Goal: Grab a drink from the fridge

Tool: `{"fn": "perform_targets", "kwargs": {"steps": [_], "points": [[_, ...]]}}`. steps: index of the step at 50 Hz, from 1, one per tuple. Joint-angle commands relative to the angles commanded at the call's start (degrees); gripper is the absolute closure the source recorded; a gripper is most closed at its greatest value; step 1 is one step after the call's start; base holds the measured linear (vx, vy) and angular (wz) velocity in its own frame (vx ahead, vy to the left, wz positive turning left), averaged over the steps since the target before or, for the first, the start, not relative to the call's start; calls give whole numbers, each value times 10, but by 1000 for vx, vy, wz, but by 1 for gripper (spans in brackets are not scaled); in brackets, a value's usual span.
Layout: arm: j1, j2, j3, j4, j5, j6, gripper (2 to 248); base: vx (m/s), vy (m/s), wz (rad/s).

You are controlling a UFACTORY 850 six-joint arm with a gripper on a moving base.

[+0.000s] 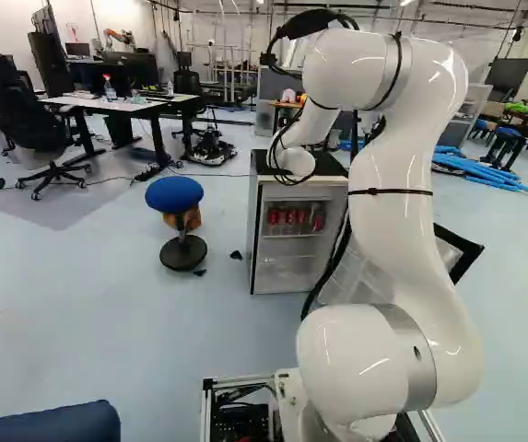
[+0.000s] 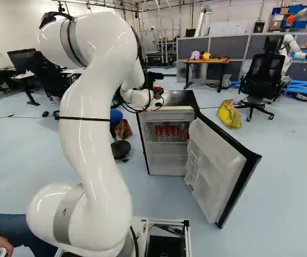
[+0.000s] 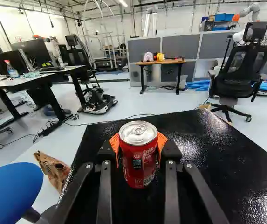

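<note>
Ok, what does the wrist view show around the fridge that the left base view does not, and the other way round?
Only the wrist view: the gripper shut on a red can, upright between its orange pads.

Only the left base view: the row of red cans on a shelf inside the open fridge, and the white arm reaching over it.

Both: the fridge's black top and the blue stool seat beside it.

Blue-topped stool [image 1: 174, 192] beside a brown object [image 3: 54, 170] on the floor, bottle [image 3: 11, 70] on a white tabletop [image 3: 19, 84], yellow bag [image 2: 229, 114] near a black office chair [image 2: 263, 75], wooden tabletop [image 3: 174, 61] beyond.
</note>
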Motion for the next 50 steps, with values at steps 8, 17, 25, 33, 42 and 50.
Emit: {"fn": "perform_targets", "kwargs": {"steps": [8, 17, 25, 33, 42, 50], "points": [[-2, -17, -23, 0, -12, 0, 152, 0, 0, 0], [-3, -37, -51, -2, -17, 0, 152, 0, 0, 0], [-4, -54, -73, -8, -20, 0, 152, 0, 0, 0], [-3, -68, -93, -15, -25, 0, 152, 0, 0, 0], [-3, -75, -103, -24, -36, 0, 152, 0, 0, 0], [-3, -75, -103, -29, -43, 0, 152, 0, 0, 0]]}}
